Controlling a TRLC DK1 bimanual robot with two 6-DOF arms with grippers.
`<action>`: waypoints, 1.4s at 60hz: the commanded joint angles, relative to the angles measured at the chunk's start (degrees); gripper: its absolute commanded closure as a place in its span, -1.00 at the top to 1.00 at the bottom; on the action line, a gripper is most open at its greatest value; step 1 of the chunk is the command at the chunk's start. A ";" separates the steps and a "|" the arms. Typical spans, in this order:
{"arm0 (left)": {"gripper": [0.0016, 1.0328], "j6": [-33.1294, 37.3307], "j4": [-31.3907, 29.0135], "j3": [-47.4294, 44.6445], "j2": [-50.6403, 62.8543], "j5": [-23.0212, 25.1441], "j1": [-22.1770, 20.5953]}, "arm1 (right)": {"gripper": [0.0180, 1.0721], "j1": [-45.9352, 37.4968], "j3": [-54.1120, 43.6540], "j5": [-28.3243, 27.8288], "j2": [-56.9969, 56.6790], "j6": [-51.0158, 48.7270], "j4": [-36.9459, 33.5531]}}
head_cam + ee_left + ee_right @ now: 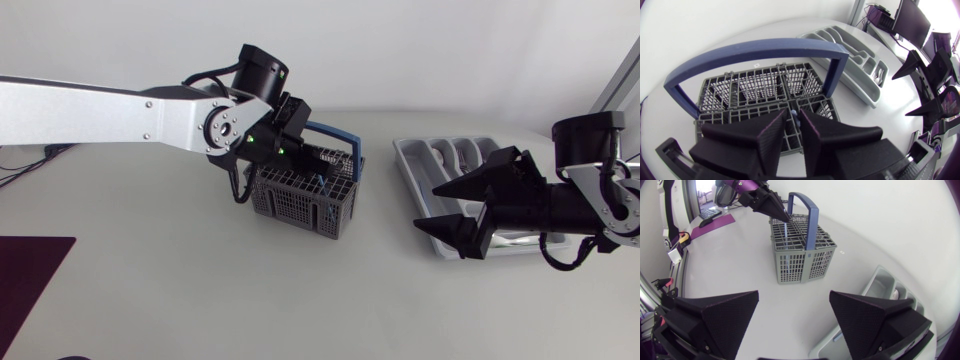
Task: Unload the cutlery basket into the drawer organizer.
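Between left claw's open fingers, utensil (785,230), in basket (300,205)

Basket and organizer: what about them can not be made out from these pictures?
- The utensil between the left gripper's fingers: its kind, because its lower end is sunk in the basket.
- The organizer: in the head view the right gripper hides part of it; the right wrist view shows only a corner.
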 commanded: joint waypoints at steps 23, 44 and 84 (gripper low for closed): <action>-0.86 -1.21 0.54 0.23 -0.74 -0.56 -1.17 | 0.93 -0.40 -0.54 -0.49 0.92 -1.59 -0.43; -0.88 -0.86 0.54 -0.12 -2.94 -0.74 -1.34 | 0.93 0.04 -0.36 -0.49 0.83 -1.59 -0.69; -0.88 2.39 4.14 -2.58 -5.67 -4.34 -2.14 | 0.93 4.96 -0.19 -0.40 1.80 -1.15 -0.25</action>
